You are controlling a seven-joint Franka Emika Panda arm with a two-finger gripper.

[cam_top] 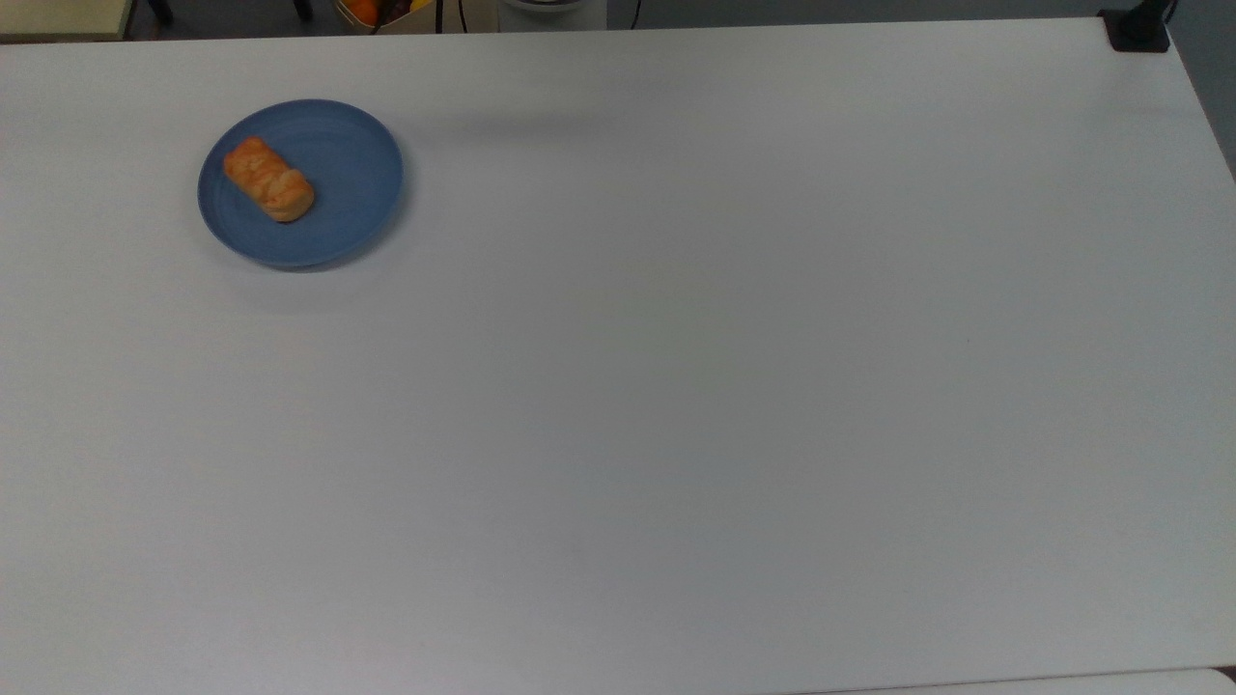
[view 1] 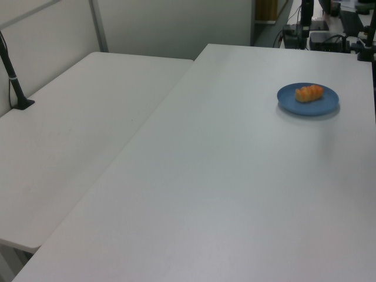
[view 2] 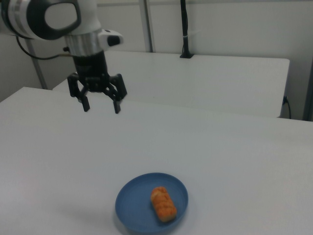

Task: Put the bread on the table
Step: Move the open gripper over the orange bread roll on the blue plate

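Observation:
The bread (cam_top: 269, 180) (view 1: 309, 93) (view 2: 163, 203) is a small golden-orange loaf lying on a round blue plate (cam_top: 343, 193) (view 1: 326, 103) (view 2: 134, 203). The plate rests on the white table (cam_top: 676, 386) (view 1: 235, 176) (view 2: 234, 147), toward the top view's upper left. In the right view my gripper (view 2: 101, 105) hangs open high above the table, up and to the left of the plate, well apart from the bread. Nothing is between its fingers.
A second white table (view 1: 70, 141) adjoins along the left view's left, with a black clamp post (view 1: 14, 82) on it. Another black clamp (cam_top: 1137, 29) sits at the top view's upper right corner. Equipment and cables (view 1: 305, 29) stand beyond the far edge.

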